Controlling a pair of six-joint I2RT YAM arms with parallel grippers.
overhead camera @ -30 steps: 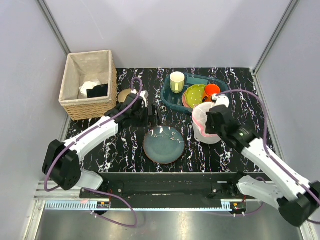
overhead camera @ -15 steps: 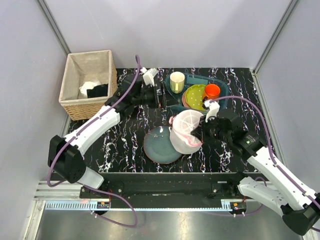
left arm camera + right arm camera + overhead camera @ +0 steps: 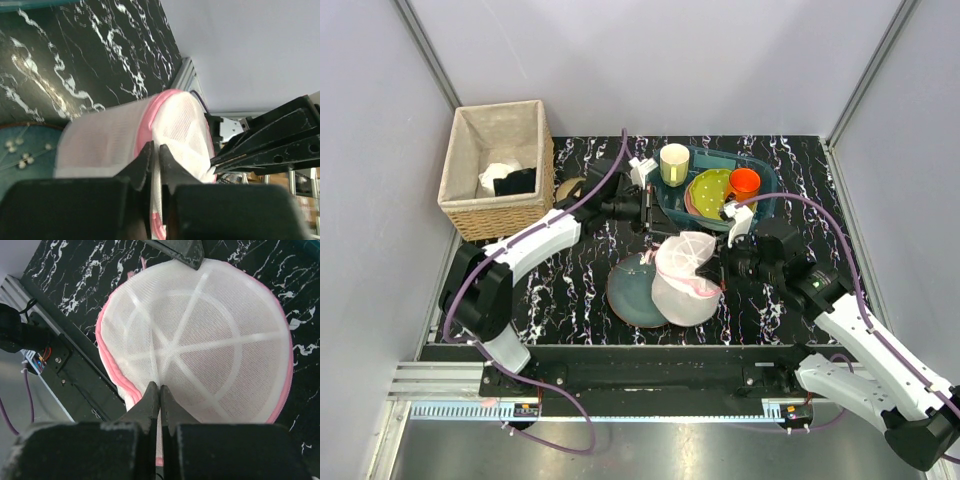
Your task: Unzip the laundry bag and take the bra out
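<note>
The laundry bag (image 3: 685, 280), a round white mesh pouch with pink trim, hangs tilted over the right edge of the blue-grey plate (image 3: 625, 290). My right gripper (image 3: 720, 268) holds it from the right. In the right wrist view its jaws (image 3: 160, 388) are shut on a fold of mesh on the bag's flat face (image 3: 210, 340). My left gripper (image 3: 658, 230) reaches in from the upper left. In the left wrist view its jaws (image 3: 156, 150) pinch white mesh of the bag (image 3: 180, 120) beside the pink trim. The bra does not show.
A wicker basket (image 3: 495, 165) holding white and black cloth stands at the back left. A teal tray (image 3: 765, 185) at the back holds a yellow cup (image 3: 674, 163), a green plate (image 3: 708, 188) and an orange cup (image 3: 744, 182). The table's front rail lies close below the bag.
The right arm carried the bag left, from beside the tray to over the plate's edge. The left arm swung right to meet it, and its gripper went from open to shut on the mesh.
</note>
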